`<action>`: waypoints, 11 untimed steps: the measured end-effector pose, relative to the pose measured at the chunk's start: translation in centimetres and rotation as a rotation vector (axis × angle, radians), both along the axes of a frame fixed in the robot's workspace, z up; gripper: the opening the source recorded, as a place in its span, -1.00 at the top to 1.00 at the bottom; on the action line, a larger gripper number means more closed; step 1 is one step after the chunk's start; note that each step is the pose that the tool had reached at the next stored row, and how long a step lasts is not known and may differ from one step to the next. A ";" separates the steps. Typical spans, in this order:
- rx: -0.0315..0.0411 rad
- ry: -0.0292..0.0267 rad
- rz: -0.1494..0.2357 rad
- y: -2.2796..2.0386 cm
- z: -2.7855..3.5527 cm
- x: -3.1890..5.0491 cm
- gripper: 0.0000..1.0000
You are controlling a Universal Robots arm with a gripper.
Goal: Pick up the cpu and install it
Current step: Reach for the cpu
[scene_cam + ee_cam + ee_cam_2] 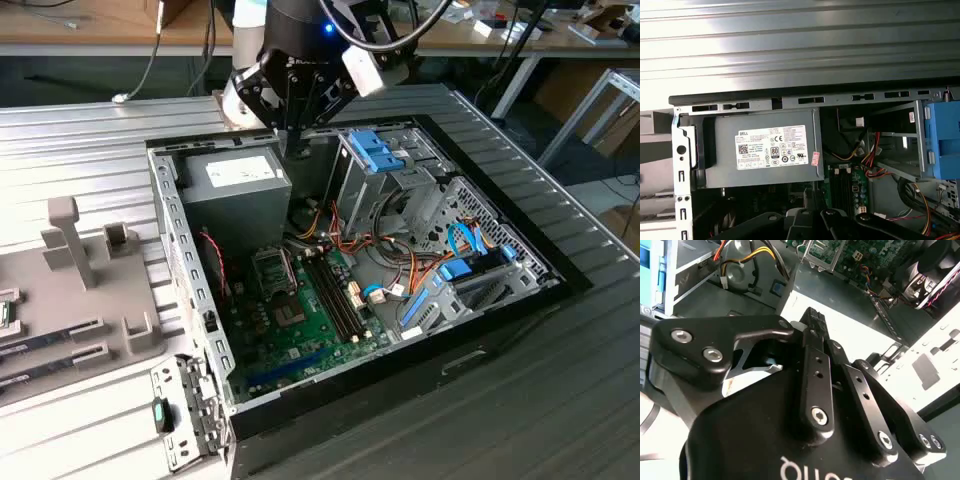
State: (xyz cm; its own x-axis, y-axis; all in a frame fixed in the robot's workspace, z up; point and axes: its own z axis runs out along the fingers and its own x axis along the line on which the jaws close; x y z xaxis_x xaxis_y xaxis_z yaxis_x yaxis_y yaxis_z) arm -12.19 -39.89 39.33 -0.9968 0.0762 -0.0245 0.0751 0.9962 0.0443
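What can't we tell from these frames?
- Whether the socket is filled: too small and dark in the exterior view.
- Motherboard: mostly hidden by the power supply in the first wrist view.

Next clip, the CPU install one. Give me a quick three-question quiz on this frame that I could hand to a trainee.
1. True or false: the gripper hangs over the grey fixture, outside the computer case.
2. The plastic latches on the drive cage are: A red, B blue, C white.
3. Fill in: in the exterior view, the grey fixture stands on the case's ____ side.

Key:
1. False. The gripper hangs at the case's far end, by the power supply.
2. B.
3. The exterior view's left.
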 end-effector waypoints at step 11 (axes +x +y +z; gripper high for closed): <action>0.0000 0.0000 0.000 -0.05 0.00 -0.10 0.79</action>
State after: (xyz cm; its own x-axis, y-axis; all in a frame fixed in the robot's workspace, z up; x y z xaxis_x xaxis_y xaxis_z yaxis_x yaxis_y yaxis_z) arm -12.30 -39.94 39.33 -0.9968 0.0760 -0.0245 0.0749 0.9962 0.0444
